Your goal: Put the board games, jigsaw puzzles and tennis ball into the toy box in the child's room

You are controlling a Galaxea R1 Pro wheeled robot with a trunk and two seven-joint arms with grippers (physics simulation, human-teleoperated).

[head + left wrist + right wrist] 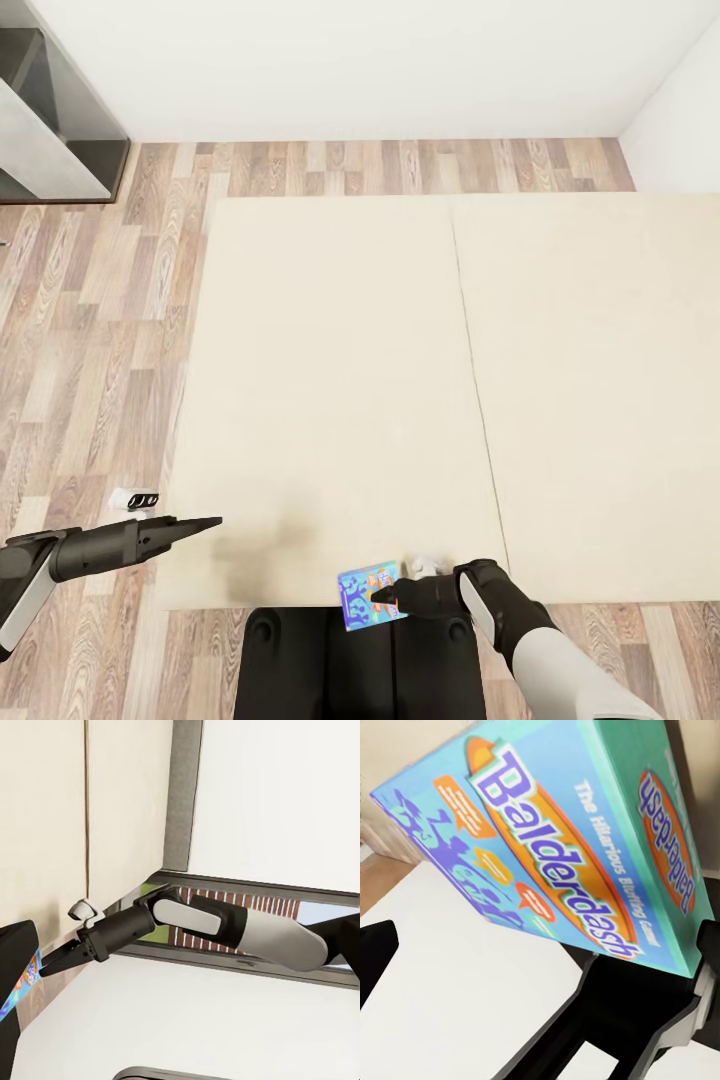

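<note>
Right gripper (385,598) is clamped on the blue Balderdash board game (368,594), at the near edge of the bed (330,380), close in front of the robot's dark base (350,665). In the head view the box is tilted and it partly sticks out beyond the edge of the mattress, over the base. In the right wrist view the Balderdash board game (555,847) is very close to the camera: its lid is blue with orange speech bubbles and a purple drawing, its side is teal, and the name is printed on both. A dark finger of the gripper reaches to the box edge at the side of this picture. I cannot tell if the box is lifted or if it touches the mattress.

Left gripper (205,523) is held out over the wood-plank floor (90,350), just beside the left edge of the bed. Its fingers are wide open and nothing is between them. The small white and black object (136,497) near this gripper is its wrist camera.

The bed has a plain cream mattress in two sections with a thin seam between them. In the left wrist view the right arm (225,926) is seen from the side, with a corner of the blue box (22,982) next to it. A grey shelf unit (50,120) stands at the far left, against the white wall (380,60).
</note>
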